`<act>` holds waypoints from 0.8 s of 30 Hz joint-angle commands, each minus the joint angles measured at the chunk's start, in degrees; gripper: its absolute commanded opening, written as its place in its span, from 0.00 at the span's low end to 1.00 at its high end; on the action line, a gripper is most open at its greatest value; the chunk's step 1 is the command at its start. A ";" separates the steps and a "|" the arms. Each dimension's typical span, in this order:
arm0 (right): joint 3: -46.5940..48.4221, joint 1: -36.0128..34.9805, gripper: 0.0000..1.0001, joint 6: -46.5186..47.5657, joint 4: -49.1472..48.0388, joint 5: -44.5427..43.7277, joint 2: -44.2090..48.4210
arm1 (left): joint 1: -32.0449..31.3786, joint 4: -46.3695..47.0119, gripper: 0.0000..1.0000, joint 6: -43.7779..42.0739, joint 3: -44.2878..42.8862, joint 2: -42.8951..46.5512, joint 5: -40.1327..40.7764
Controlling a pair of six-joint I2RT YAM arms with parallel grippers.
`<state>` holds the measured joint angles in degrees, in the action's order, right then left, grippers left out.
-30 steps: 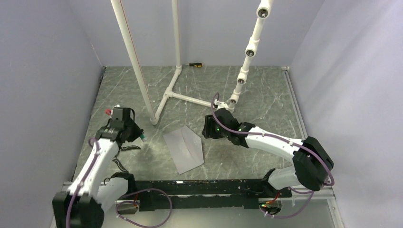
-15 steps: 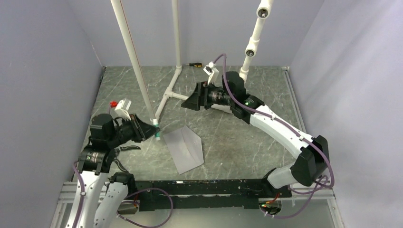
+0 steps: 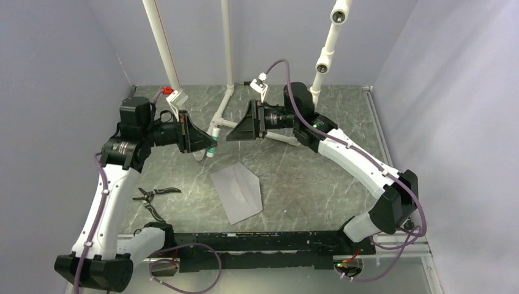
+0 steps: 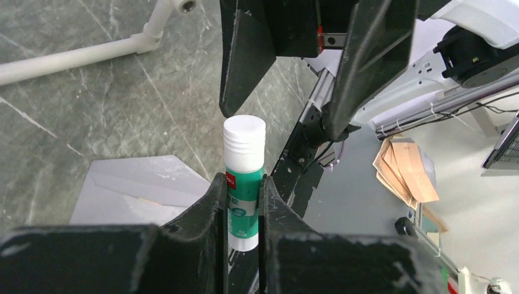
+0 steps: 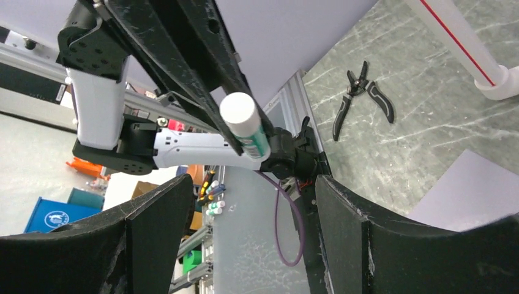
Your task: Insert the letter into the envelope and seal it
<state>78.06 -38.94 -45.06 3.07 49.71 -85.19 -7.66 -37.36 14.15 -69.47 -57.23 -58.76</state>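
A green glue stick with a white cap is clamped upright between my left gripper's fingers; it also shows as the glue stick in the air above the table. My right gripper faces it from the right, open, its tips just short of the cap. Seen from the right wrist, the glue stick hangs beyond my right gripper, with nothing between the fingers. The pale grey envelope lies flat on the table below both grippers, flap side up. The letter is not in view.
Black pliers lie left of the envelope. A white pipe frame stands behind the grippers, with a tall post at the left. A small screwdriver lies at the back wall.
Both arms have risen from table level. The left gripper carried the glue stick up and back toward the right gripper, which left the envelope's edge, swung up and opened wider.
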 commanded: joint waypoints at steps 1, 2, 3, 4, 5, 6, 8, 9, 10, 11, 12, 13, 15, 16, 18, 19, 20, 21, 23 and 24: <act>5.97 -0.04 0.78 1.23 3.47 -0.18 0.10 | -1.19 -1.27 0.03 -7.29 -5.20 -2.87 -5.38; 6.72 -0.16 0.78 1.69 4.82 -0.41 -0.31 | -1.60 -3.18 0.03 -9.26 -6.64 -4.33 -5.38; 7.05 -0.30 0.79 1.69 4.65 -0.63 -0.37 | -2.14 -5.58 0.03 -11.22 -8.28 -5.64 -5.21; 7.10 -0.54 0.79 1.46 4.05 -0.74 -0.20 | -2.75 -8.18 0.03 -12.98 -9.86 -6.95 -4.85; 7.48 -0.77 0.79 1.44 3.71 -1.01 -0.16 | -3.56 -10.80 0.03 -15.83 -11.26 -7.88 -4.37; 8.14 -0.97 0.79 2.05 4.50 -1.70 -0.42 | -4.38 -11.62 0.03 -16.61 -12.06 -8.61 -3.90; 10.03 -1.41 0.78 3.85 7.57 -3.59 -1.20 | -6.78 -11.47 0.03 -16.84 -12.52 -9.06 -1.64; 10.95 -1.72 0.77 4.75 9.39 -4.58 -1.99 | -7.86 -11.05 0.03 -16.70 -12.50 -9.04 -0.24; 11.72 -1.98 0.75 5.48 10.65 -4.90 -2.24 | -8.88 -11.03 0.03 -16.85 -12.56 -9.11 1.44; 12.17 -2.26 0.73 5.90 11.44 -5.50 -2.71 | -9.80 -11.21 0.03 -17.15 -12.76 -9.24 2.62; 12.32 -2.47 0.71 6.13 11.93 -6.02 -2.80 | -10.50 -11.82 0.03 -17.59 -13.09 -9.55 3.79; 12.37 -2.60 0.67 6.27 12.34 -6.58 -2.73 | -11.21 -12.51 0.03 -18.03 -13.76 -9.89 4.89; 12.37 -2.72 0.57 6.58 13.12 -7.07 -2.62 | -11.95 -13.30 0.03 -18.72 -14.48 -10.25 6.58; 12.44 -2.72 0.51 6.89 13.67 -6.96 -2.64 | -12.08 -13.32 0.03 -18.88 -14.65 -10.22 7.23; 12.63 -2.72 0.46 7.64 15.29 -6.74 -2.62 | -12.19 -13.39 0.03 -19.33 -14.80 -10.05 8.20; 12.71 -2.70 0.46 8.22 16.22 -6.79 -2.55 | -12.20 -13.47 0.03 -19.46 -14.96 -10.01 8.68; 12.77 -2.72 0.47 8.84 17.01 -6.82 -2.51 | -12.20 -13.79 0.03 -19.77 -15.18 -10.07 9.01; 12.88 -2.72 0.47 9.42 17.77 -6.94 -2.46 | -12.20 -14.24 0.03 -20.12 -15.55 -10.21 9.26; 13.11 -2.72 0.47 10.16 18.80 -7.08 -2.35 | -12.20 -15.10 0.03 -20.67 -15.90 -10.48 9.68; 13.21 -2.68 0.45 10.31 19.03 -6.97 -2.37 | -12.20 -15.34 0.03 -20.93 -16.06 -10.65 9.67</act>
<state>88.14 -41.56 -37.43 19.79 43.46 -88.14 -19.59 -51.86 -4.08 -82.59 -67.53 -50.43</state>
